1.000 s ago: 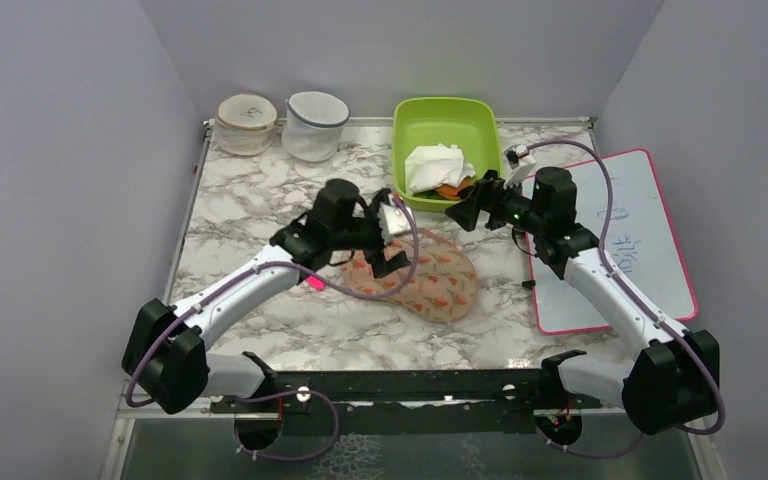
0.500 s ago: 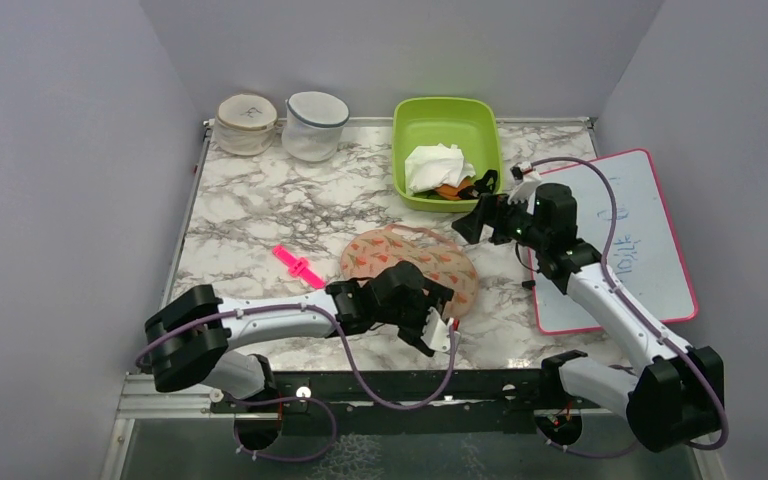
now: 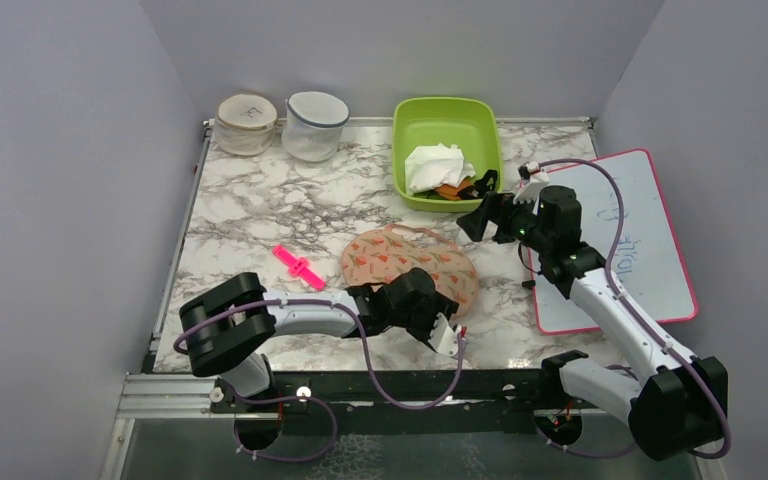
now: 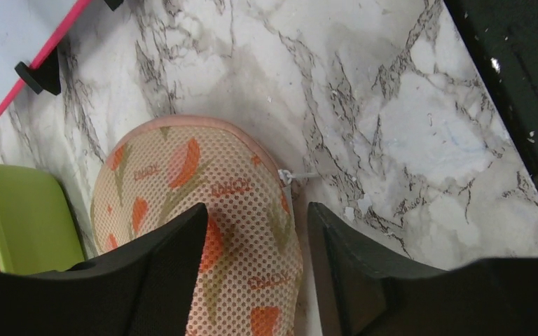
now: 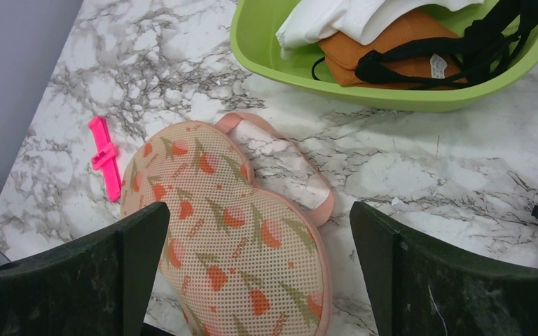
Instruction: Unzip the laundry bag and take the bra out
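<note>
We reckon bag (image 4: 203, 203) soft, light mesh; pinch zip pull (image 4: 287, 176) mid-frame. L gripper (image 4: 256, 213) half-wide astride its edge, prob. not gripping; R gripper (image 5: 259, 210) wide, empty.

Laundry bag (image 4: 203, 175) lower part cut off by frame edge; contents hidden.

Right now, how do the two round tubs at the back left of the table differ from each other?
The left tub is cream-coloured, while the right tub is white with a dark rim. The left tub is lower and its top is covered; the right tub is taller and its top looks covered too. Both are round and stand upright side by side at the back edge of the table, left of the green basin.
</note>
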`<state>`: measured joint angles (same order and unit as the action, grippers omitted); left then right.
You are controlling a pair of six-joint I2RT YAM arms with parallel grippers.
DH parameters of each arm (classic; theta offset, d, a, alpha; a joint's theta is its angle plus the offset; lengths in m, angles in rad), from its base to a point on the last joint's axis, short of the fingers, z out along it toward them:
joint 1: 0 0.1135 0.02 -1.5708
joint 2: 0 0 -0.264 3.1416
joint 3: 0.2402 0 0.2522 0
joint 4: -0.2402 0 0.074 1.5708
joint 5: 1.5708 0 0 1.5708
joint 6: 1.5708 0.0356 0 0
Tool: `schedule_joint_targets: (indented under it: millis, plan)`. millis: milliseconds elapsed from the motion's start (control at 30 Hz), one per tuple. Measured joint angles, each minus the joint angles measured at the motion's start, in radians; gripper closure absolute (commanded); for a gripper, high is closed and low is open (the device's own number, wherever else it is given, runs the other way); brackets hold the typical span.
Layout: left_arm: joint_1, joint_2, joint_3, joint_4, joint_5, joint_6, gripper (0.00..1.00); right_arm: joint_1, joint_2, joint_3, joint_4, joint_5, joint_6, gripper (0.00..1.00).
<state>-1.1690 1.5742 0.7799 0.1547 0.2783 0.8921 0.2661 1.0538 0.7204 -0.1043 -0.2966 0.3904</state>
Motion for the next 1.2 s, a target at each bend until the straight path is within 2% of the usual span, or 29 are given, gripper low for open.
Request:
schedule_joint_targets:
  millis: [133,233,333,400,467,600,733,867,1000,1100,1200]
  plan:
    - [0.000,0.018,-0.040,0.055,-0.040,0.012,0.61,0.000,0.014,0.000,0.000,0.000,0.001,0.00]
    - [0.000,0.039,-0.044,0.072,-0.064,0.020,0.60,0.000,0.027,0.000,0.000,0.000,0.001,0.00]
    - [0.000,0.062,-0.045,0.105,-0.092,0.024,0.72,0.000,0.032,0.000,0.000,-0.001,0.001,0.00]
    - [0.000,0.081,-0.045,0.128,-0.109,0.024,0.89,0.000,0.032,0.000,0.001,-0.004,0.001,0.00]
    - [0.000,0.102,-0.045,0.141,-0.122,0.018,0.97,0.000,0.035,0.000,0.001,-0.009,0.001,0.00]
    - [0.005,0.103,-0.045,0.155,-0.145,0.015,1.00,0.000,0.044,-0.006,0.002,-0.029,-0.003,0.00]
    - [0.066,0.042,-0.045,0.152,-0.141,-0.028,1.00,0.000,0.019,-0.067,0.055,-0.050,-0.018,0.03]
    - [0.180,-0.053,-0.032,0.151,-0.138,-0.115,1.00,0.000,-0.099,-0.238,0.248,-0.092,-0.018,0.19]
    - [0.250,-0.100,-0.008,0.163,-0.161,-0.206,1.00,0.000,-0.218,-0.446,0.587,-0.150,0.002,0.28]
    - [0.261,-0.126,-0.008,0.166,-0.161,-0.257,1.00,0.000,-0.197,-0.488,0.748,-0.198,-0.003,0.41]
    - [0.267,-0.155,-0.008,0.166,-0.159,-0.306,1.00,0.015,-0.101,-0.469,0.861,-0.268,-0.035,0.52]
